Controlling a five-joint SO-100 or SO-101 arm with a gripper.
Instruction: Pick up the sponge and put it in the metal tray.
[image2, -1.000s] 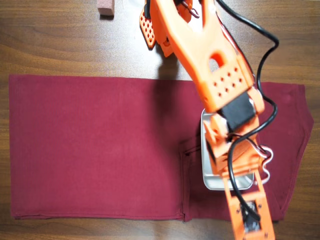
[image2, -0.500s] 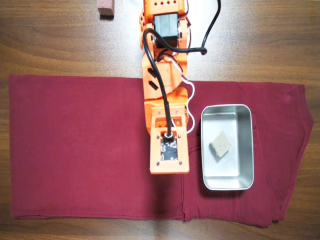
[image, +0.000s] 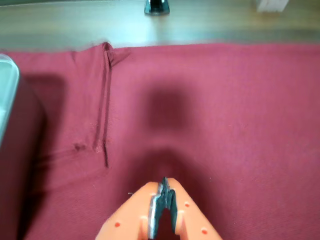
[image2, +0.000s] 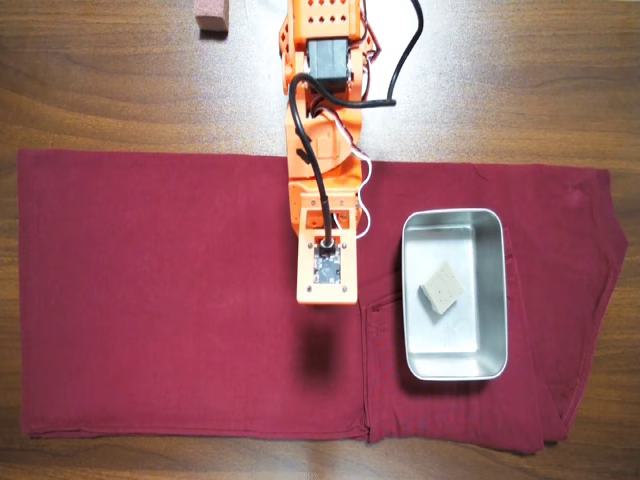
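The sponge (image2: 442, 288), a small pale beige block, lies tilted inside the metal tray (image2: 455, 214) at the right of the overhead view. The tray's corner shows at the left edge of the wrist view (image: 7, 82); the sponge is out of that view. My orange gripper (image: 165, 183) is shut and empty, its jaws meeting at the tip over bare red cloth. In the overhead view my arm (image2: 325, 200) is to the left of the tray, and its camera mount hides the fingers.
A dark red cloth (image2: 160, 290) with a seam fold (image: 106, 105) covers the wooden table (image2: 520, 80). A pinkish-brown block (image2: 211, 15) sits at the table's top edge in the overhead view. A black object (image: 156, 6) stands beyond the cloth.
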